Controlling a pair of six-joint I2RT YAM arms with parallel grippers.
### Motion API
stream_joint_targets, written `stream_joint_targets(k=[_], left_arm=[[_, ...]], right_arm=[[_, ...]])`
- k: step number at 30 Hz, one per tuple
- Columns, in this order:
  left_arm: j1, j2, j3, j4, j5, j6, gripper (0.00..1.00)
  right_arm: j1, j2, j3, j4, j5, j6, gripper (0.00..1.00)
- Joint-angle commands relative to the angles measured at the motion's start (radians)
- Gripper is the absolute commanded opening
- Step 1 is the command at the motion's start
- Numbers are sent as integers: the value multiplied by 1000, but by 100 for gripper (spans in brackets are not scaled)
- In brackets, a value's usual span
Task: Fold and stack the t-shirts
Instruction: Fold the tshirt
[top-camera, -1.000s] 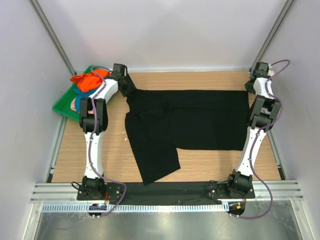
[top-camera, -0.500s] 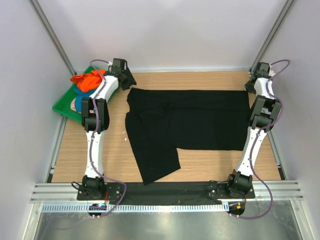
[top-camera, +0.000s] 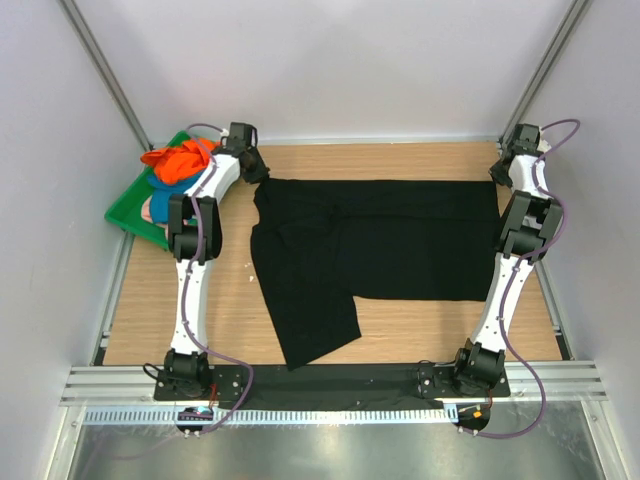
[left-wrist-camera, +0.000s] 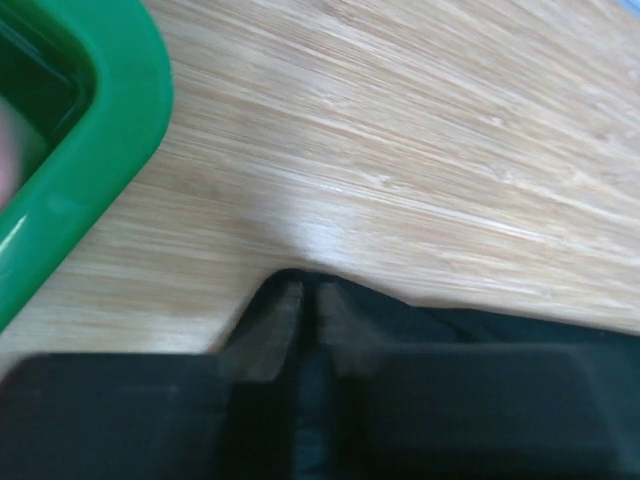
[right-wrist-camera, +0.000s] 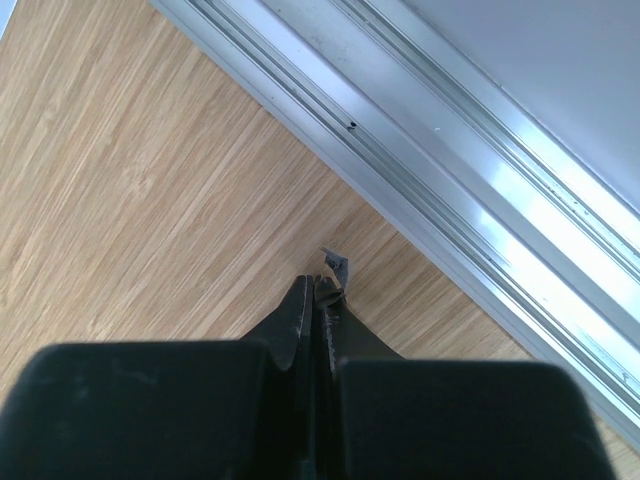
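Note:
A large black t-shirt (top-camera: 380, 240) lies spread across the wooden table, one flap reaching toward the near edge. My left gripper (top-camera: 257, 172) is at its far-left corner. In the left wrist view its fingers (left-wrist-camera: 270, 325) stand nearly together, pinching the black cloth (left-wrist-camera: 480, 325) at its edge. My right gripper (top-camera: 501, 172) is shut on the far-right corner, where a small tip of cloth (right-wrist-camera: 338, 268) pokes out past the fingertips (right-wrist-camera: 303, 310). An orange t-shirt (top-camera: 180, 160) lies bunched in the tray, with blue (top-camera: 165, 187) and pink (top-camera: 152, 207) cloth under it.
The green plastic tray (top-camera: 125, 212) sits at the far left, and its rim (left-wrist-camera: 110, 110) lies close to my left gripper. An aluminium rail (right-wrist-camera: 470, 170) runs along the table's right edge beside my right gripper. Grey walls enclose the table.
My left gripper drew back toward the far edge, then came down on the shirt's far-left corner, and its jaws have narrowed. The right arm and the shirt have not moved.

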Motion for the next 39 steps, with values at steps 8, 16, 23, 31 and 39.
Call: stream_joint_targets(k=[8,16,23,31,39], left_arm=[[8,-36,20,35,-211,41,0],[8,-71,-7,84,-261,28,0],[8,-38,40,63,-224,39,0],[5,-48,54,15,-160,15,50],[-17,-166,-6,-22,-150,4,61]], right_arm=[[-9,-4,-17,-12,147,63,1],[-17,2,-8,-33,201,98,1],[-15,75,92,-38,117,85,1],[-14,79,150,-61,-3,5,39],[-3,-50,193,-223,99,-24,57]])
